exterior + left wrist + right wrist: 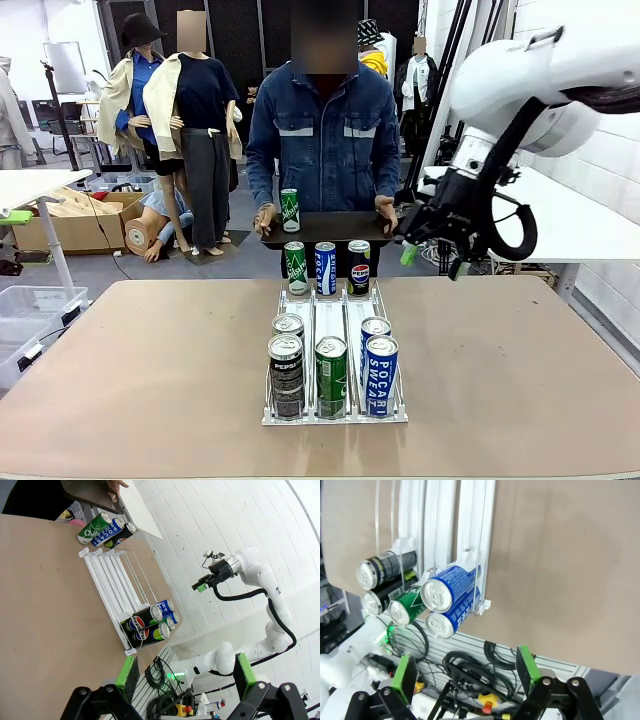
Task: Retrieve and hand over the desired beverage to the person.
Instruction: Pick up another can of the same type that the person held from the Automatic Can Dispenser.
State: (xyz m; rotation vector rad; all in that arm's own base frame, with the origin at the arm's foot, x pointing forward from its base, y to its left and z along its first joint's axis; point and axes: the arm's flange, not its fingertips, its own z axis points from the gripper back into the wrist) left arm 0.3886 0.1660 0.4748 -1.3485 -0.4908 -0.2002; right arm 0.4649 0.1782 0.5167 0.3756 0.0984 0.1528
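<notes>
Across the tabletop [130,360], the person [325,130] holds a dark tray [330,230] with a green can [289,210] upright on it, just behind three standing cans [326,268] at the far end of a white rack [335,412]. Five more cans [331,372] crowd the rack's near end. The right pincer [432,258] hangs spread and empty just beside the tray's right end, near the person's hand [386,212], while the left pincer [184,672] is also spread, holding nothing, with the rack ahead of it
</notes>
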